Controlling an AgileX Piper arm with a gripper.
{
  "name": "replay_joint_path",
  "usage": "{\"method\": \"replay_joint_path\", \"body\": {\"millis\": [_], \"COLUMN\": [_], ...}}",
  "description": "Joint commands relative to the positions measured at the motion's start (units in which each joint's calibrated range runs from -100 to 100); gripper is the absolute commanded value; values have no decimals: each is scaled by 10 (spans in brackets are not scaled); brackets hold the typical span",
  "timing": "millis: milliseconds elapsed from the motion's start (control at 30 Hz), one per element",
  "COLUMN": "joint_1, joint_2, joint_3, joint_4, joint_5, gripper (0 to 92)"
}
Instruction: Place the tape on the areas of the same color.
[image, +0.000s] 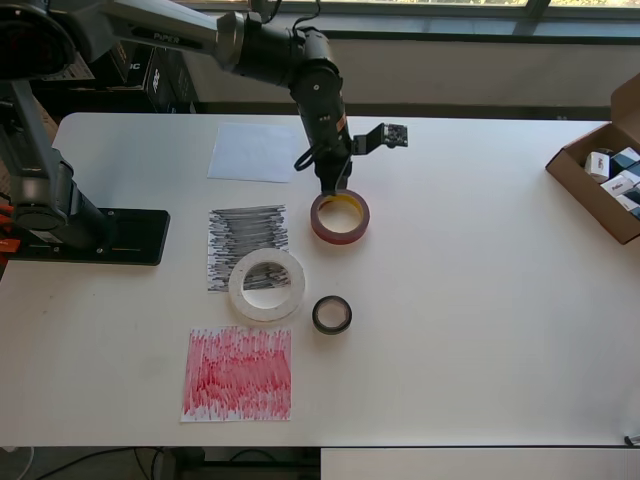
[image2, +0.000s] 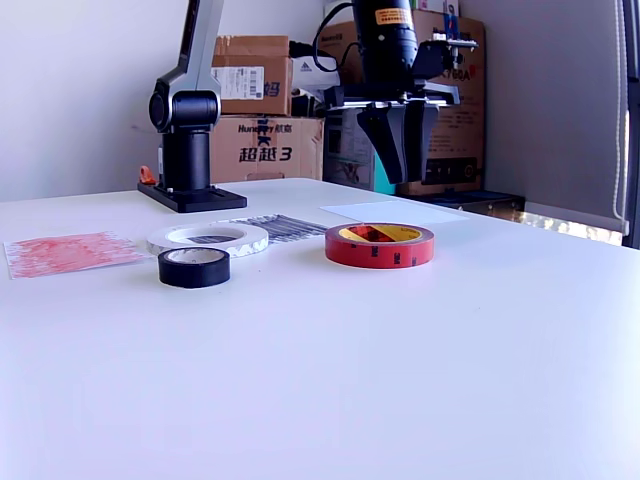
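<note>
The reddish-brown tape roll (image: 340, 236) (image2: 380, 250) lies flat on the bare table, to the right of the black scribbled patch (image: 245, 235) (image2: 285, 227) in the overhead view. My gripper (image: 335, 188) (image2: 404, 178) hangs above the roll's far rim, clear of it, fingers close together and empty. The wide white ring (image: 238, 286) (image2: 170, 240) lies partly on the black patch's lower right corner. The small black roll (image: 331, 326) (image2: 194, 270) sits on bare table beside it. The white patch (image: 255, 152) (image2: 385, 212) and the red scribbled patch (image: 238, 373) (image2: 65, 252) hold nothing.
A second arm's black base (image: 110, 236) (image2: 190, 195) stands at the overhead view's left. An open cardboard box (image: 590, 185) with small items sits at the table's right edge. Cardboard boxes (image2: 265, 120) are stacked behind the table.
</note>
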Motion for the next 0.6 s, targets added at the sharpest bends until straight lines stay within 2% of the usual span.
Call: {"method": "replay_joint_path", "body": {"millis": [0, 200, 567], "joint_1": [2, 11, 17], "joint_2": [10, 12, 62], "joint_3": [4, 4, 3], "joint_4": [-24, -25, -45], "joint_5": [-4, -3, 17], "gripper": [333, 386, 402]}}
